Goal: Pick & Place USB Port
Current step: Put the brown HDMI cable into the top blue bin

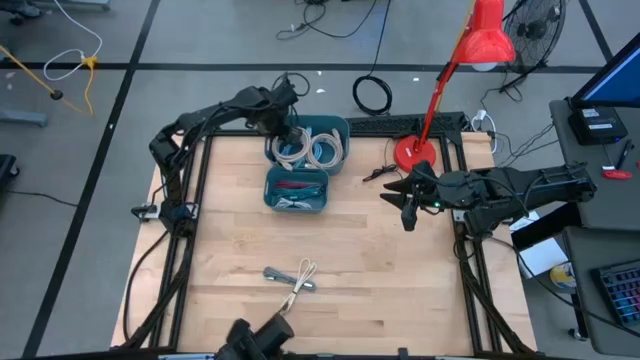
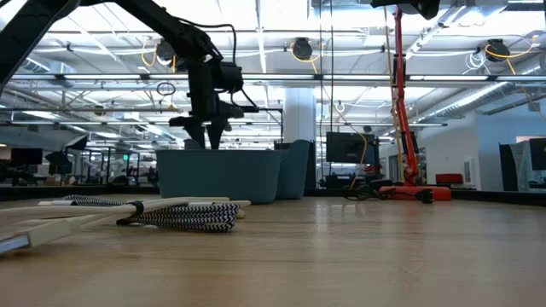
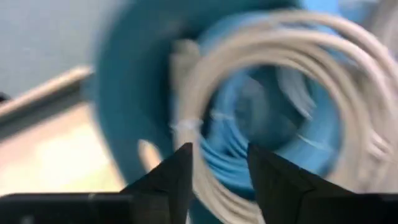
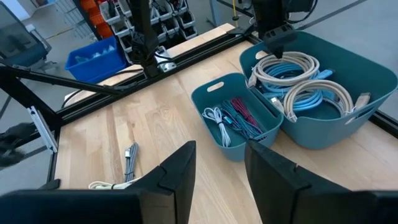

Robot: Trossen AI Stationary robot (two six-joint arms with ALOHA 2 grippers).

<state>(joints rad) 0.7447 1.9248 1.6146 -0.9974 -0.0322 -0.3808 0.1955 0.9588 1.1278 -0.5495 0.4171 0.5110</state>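
A large teal bin (image 1: 338, 130) at the table's far middle holds coiled white and blue cables (image 1: 310, 150). My left gripper (image 1: 287, 128) hangs open over its left coil (image 3: 205, 106), fingers pointing down, tips about level with the rim (image 2: 217, 155); whether it touches the coil I cannot tell. A smaller teal bin (image 1: 297, 188) on the near side of the large one holds red and white cables (image 4: 233, 118). A bundled white and braided grey cable (image 1: 295, 278) lies on the wood near the near edge. My right gripper (image 1: 405, 200) waits open at the table's right, clear of everything.
A red desk lamp stands with its base (image 1: 415, 152) on the far right corner, its pole (image 2: 398, 102) rising above the right arm. A thin black cable (image 1: 378, 173) lies beside it. Bare wood (image 1: 380, 270) spreads between the bins and the near edge.
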